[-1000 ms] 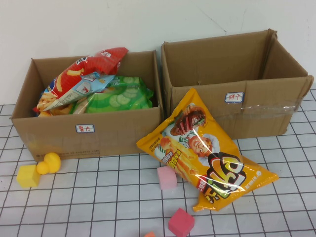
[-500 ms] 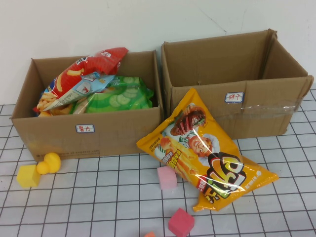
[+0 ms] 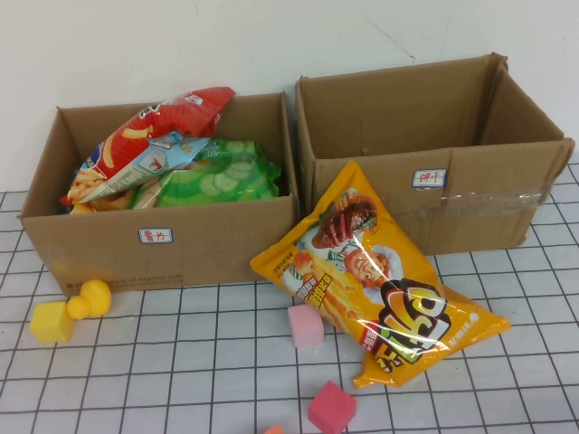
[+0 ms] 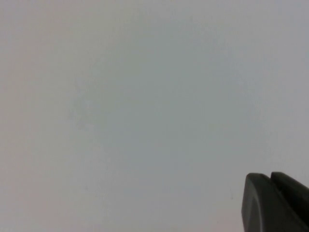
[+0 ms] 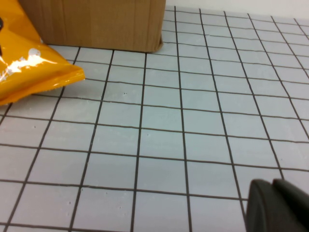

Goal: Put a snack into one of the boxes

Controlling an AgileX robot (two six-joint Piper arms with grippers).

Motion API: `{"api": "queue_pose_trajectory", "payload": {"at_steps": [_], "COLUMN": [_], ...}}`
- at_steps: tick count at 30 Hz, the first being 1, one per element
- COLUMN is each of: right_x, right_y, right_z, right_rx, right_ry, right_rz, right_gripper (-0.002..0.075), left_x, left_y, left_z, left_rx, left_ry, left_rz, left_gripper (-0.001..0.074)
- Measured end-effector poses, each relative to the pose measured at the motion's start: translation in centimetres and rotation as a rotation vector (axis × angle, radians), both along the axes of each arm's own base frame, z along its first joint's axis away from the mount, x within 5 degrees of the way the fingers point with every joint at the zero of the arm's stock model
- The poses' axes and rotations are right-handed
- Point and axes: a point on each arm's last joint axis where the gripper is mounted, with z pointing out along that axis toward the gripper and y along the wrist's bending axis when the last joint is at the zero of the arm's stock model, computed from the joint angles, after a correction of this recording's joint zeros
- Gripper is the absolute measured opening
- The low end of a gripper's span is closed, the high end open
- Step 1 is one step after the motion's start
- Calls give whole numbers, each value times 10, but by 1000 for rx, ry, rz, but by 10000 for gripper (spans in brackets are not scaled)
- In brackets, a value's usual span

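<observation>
Nothing on the table has moved since the earlier frame. On the gridded table [image 3: 181, 362], an orange snack bag [image 3: 375, 276] leans against the front of the right cardboard box [image 3: 470, 203], its lower end on the table near the front edge. Beside it, the left cardboard box [image 3: 163, 249] holds a red chip bag [image 3: 149, 136] and a green snack bag [image 3: 217, 176]. Pink foam cube [image 3: 305, 325], magenta cube [image 3: 331, 407] and yellow blocks [image 3: 68, 312] lie in front. Left tool [image 4: 275, 203] faces a blank wall, clenched. Right tool [image 5: 277, 205] hovers over the table's right side; it is clenched too.
</observation>
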Motion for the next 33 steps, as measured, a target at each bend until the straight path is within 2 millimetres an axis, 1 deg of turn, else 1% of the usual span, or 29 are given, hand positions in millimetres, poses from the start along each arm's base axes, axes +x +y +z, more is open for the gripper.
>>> {"api": "queue_pose_trajectory", "payload": {"at_steps": [2,3,6,10,14,18,23,25,27,30,33], "right_x": [0,0,0,0,0,0,0,0,0,0,0], "right_y": [0,0,0,0,0,0,0,0,0,0,0], "right_z": [0,0,0,0,0,0,0,0,0,0,0], "right_rx": [0,0,0,0,0,0,0,0,0,0,0], "right_ry": [0,0,0,0,0,0,0,0,0,0,0], "right_rz": [0,0,0,0,0,0,0,0,0,0,0], "right_gripper": [-1,-1,-1,-1,-1,-1,-1,-1,-1,-1,-1], "left_x": [-1,-1,7,18,28,42,60,67,72,84,96], "left_y": [0,0,1,1,0,-1,-2,-2,-3,-3,-4], "left_z": [10,20,31,30,26,11,-28,-47,-59,-65,-63], "left_rx": [-9,-24,-40,-42,-77,-200,-258,-311,-388,-475,-557], "left_ry": [47,119,327,486,524,611,789,849,886,916,922], "left_rz": [-3,-8,-8,-2,-13,-45,-39,-38,-42,-40,-48], "left_gripper": [-1,-1,-1,-1,-2,-1,-1,-1,-1,-1,-1]}}
